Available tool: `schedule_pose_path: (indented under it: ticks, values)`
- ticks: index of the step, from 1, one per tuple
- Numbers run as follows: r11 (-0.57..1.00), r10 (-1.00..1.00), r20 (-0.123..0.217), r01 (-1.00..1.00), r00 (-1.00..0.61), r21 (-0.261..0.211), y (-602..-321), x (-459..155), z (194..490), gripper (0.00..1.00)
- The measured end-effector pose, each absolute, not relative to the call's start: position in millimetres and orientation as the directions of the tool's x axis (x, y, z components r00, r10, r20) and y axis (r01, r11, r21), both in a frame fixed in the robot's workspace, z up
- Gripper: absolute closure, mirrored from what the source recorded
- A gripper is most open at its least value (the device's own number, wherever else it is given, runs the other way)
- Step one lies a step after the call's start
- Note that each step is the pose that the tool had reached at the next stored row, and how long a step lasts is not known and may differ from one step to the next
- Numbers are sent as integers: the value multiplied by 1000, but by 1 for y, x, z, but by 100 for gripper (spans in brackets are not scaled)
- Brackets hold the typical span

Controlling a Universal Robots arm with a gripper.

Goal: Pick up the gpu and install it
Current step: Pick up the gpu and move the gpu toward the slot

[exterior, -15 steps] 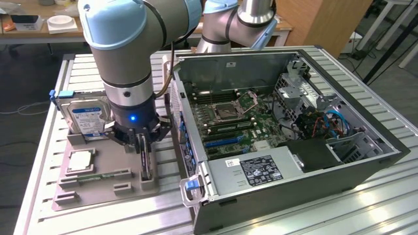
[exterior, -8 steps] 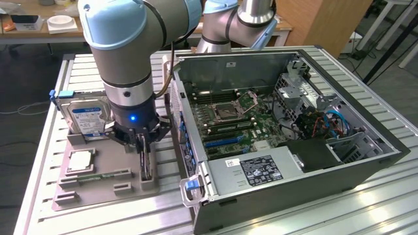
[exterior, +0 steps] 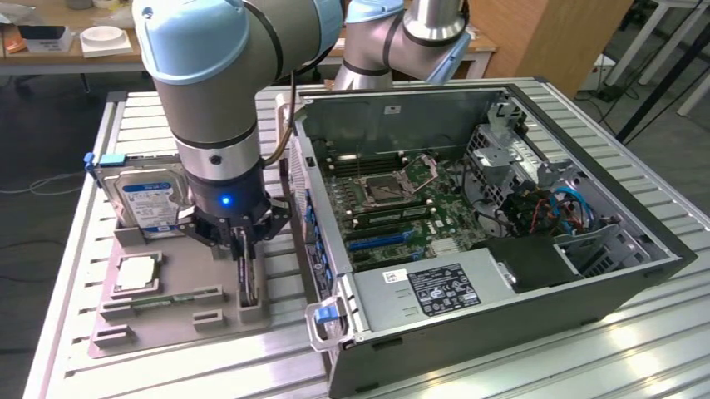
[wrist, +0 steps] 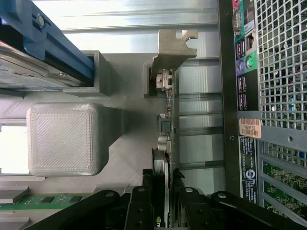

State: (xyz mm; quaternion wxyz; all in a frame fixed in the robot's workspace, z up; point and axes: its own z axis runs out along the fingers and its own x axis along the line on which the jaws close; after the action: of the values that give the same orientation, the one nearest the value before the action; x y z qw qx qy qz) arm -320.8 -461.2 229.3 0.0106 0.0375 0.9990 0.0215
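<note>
The gpu (exterior: 249, 278) stands on its long edge in a slot of the grey printed holder (exterior: 166, 332), at the side next to the open computer case (exterior: 521, 283). In the wrist view the gpu (wrist: 165, 120) runs away from the camera as a thin edge, with its metal bracket (wrist: 175, 48) at the far end. My gripper (exterior: 246, 249) points straight down over the card. Its black fingers (wrist: 144, 196) stand one on each side of the card's near end, pressed against it. The gripper (wrist: 164, 184) is closed on the card.
On the holder, a silver blue-labelled hard drive (exterior: 150, 199) stands at the back. A processor (exterior: 135, 273) and a green memory stick (exterior: 178, 299) lie in front of it. The case's motherboard (exterior: 400, 199) is exposed. The case's rear grille (wrist: 283, 62) runs close beside the card.
</note>
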Motion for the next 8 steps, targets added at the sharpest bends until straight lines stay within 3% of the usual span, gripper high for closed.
schedule_pose_path:
  ticks: [8]
  values:
    - [996, 75, -20, 74, -997, 44, -461, -321, 229, 74]
